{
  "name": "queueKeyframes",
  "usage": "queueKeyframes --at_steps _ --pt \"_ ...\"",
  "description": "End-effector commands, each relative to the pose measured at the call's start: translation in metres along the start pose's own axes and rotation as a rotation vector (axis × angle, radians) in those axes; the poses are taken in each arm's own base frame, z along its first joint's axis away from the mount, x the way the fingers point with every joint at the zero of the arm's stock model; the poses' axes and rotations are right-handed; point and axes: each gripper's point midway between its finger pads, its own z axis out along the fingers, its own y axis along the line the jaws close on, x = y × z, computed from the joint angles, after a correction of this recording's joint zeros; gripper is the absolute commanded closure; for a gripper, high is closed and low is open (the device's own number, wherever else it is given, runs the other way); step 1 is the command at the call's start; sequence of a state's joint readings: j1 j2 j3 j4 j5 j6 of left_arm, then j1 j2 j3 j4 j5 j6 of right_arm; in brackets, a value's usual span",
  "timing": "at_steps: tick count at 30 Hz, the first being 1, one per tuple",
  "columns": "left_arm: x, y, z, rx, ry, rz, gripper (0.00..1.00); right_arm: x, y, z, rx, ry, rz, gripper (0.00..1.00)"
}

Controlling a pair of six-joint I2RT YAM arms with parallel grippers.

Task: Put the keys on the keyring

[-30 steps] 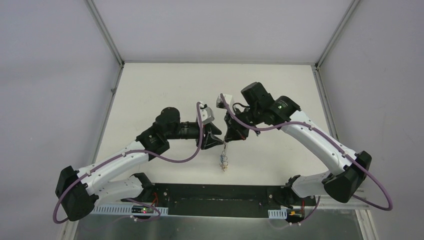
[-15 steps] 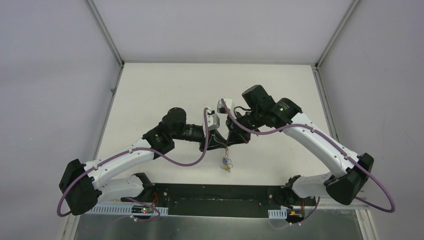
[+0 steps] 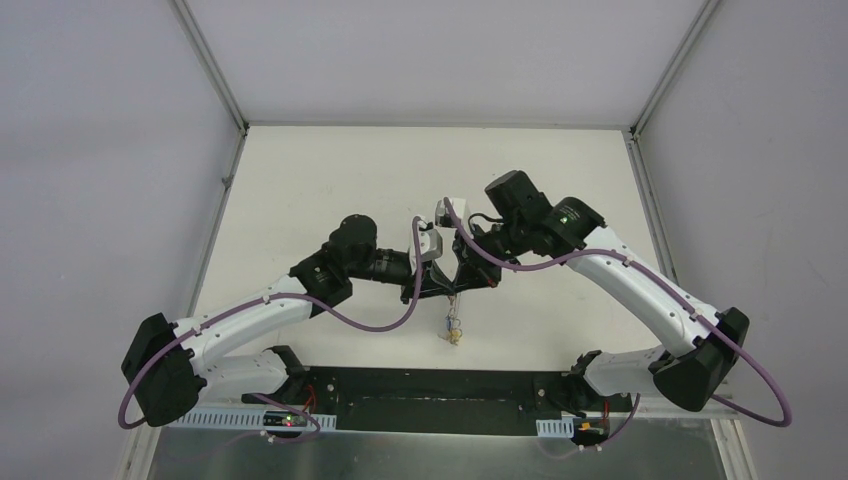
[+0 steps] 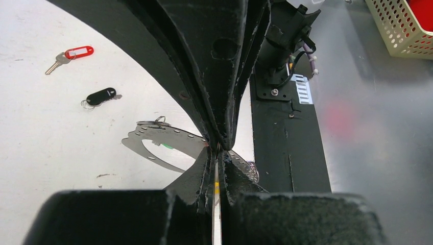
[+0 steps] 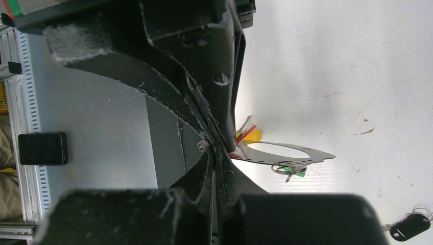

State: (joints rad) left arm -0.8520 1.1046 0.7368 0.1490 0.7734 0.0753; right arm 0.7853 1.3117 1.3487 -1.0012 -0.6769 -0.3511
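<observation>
**A:** The left pincer [image 4: 217,159]: in what state is it seen?

**B:** It is seen clenched, its jaws pressed flat together on the edge of the keyring [image 4: 176,137]. The right pincer [image 5: 214,154] is clenched on that same edge, so the two are set tip to tip above the table [image 4: 46,153].

**A:** How is the keyring described?

**B:** A flat silvery band is shown, pierced with small holes around a wide opening. From the left wrist it is seen spread toward 9 o'clock of the meeting tips. From above it is seen hung at 6 o'clock below them.

**A:** And where are the keys found?

**B:** A small cluster of keys [image 3: 453,330] is seen at the keyring's lower end in the overhead view. From the right wrist, red and yellow pieces [image 5: 246,135] are made out just beside the tips at 2 o'clock. A small split ring with a green tag [image 5: 290,168] is seen against the band at 3 o'clock. Two more things are laid on the table, well apart from the band. From the left wrist both are seen toward 10 o'clock: a black tag [image 4: 100,96], and farther out a red-tagged key [image 4: 71,53].
</observation>
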Motion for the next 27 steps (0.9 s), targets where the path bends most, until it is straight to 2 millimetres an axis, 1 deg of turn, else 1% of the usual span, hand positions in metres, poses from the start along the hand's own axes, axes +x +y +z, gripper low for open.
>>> queueKeyframes --at_steps 1,2,3,5,6,7,8,9,10,11,12,13,16,17,19,21,24,27 --pt "-0.013 0.0 0.001 -0.011 -0.04 0.047 1.0 -0.024 0.012 -0.007 -0.038 -0.101 -0.091 1.0" --pt "-0.014 0.0 0.0 -0.017 -0.044 0.047 1.0 -0.023 0.011 -0.007 -0.033 -0.1 -0.091 1.0" --pt "-0.015 0.001 -0.001 -0.025 -0.048 0.046 1.0 -0.023 0.01 -0.007 -0.025 -0.1 -0.092 0.97" --pt "-0.018 0.001 -0.003 -0.045 -0.066 0.047 1.0 -0.024 0.008 -0.009 -0.004 -0.106 -0.097 0.84" --pt "-0.018 0.003 -0.005 -0.061 -0.076 0.044 1.0 -0.026 0.006 -0.01 0.007 -0.12 -0.098 0.74" --pt "-0.021 0.003 -0.007 -0.076 -0.095 0.045 1.0 -0.029 0.005 -0.013 0.017 -0.146 -0.101 0.63" --pt "-0.023 0.004 -0.009 -0.095 -0.113 0.043 1.0 -0.032 0.005 -0.016 0.025 -0.181 -0.104 0.54" --pt "-0.026 0.005 -0.011 -0.112 -0.138 0.041 1.0 -0.037 0.006 -0.019 0.03 -0.221 -0.101 0.49" --pt "-0.029 0.006 -0.014 -0.128 -0.165 0.056 1.0 -0.041 0.005 -0.024 0.043 -0.269 -0.109 0.45" --pt "-0.035 0.006 -0.016 -0.141 -0.202 0.051 1.0 -0.041 0.004 -0.025 0.049 -0.303 -0.103 0.43" --pt "-0.035 0.005 -0.018 -0.148 -0.221 0.054 1.0 -0.048 0.005 -0.032 0.06 -0.36 -0.124 0.43" --pt "-0.038 0.005 -0.021 -0.156 -0.244 0.064 1.0 -0.051 0.006 -0.036 0.065 -0.404 -0.138 0.43" --pt "-0.047 0.001 -0.026 -0.159 -0.309 0.103 1.0 -0.053 0.005 -0.042 0.092 -0.498 -0.198 0.43" --pt "-0.05 0.0 -0.028 -0.156 -0.326 0.115 1.0 -0.055 0.014 -0.043 0.052 -0.529 -0.221 0.44" --pt "-0.057 -0.004 -0.031 -0.146 -0.361 0.142 1.0 -0.056 0.023 -0.047 0.029 -0.576 -0.265 0.47" --pt "-0.062 -0.008 -0.033 -0.133 -0.392 0.166 1.0 -0.056 0.026 -0.048 0.024 -0.604 -0.297 0.51" --pt "-0.071 -0.014 -0.037 -0.119 -0.438 0.201 1.0 -0.055 0.027 -0.048 0.031 -0.627 -0.325 0.53" --pt "-0.074 -0.019 -0.038 -0.101 -0.458 0.224 1.0 -0.054 0.03 -0.047 0.017 -0.641 -0.351 0.56"
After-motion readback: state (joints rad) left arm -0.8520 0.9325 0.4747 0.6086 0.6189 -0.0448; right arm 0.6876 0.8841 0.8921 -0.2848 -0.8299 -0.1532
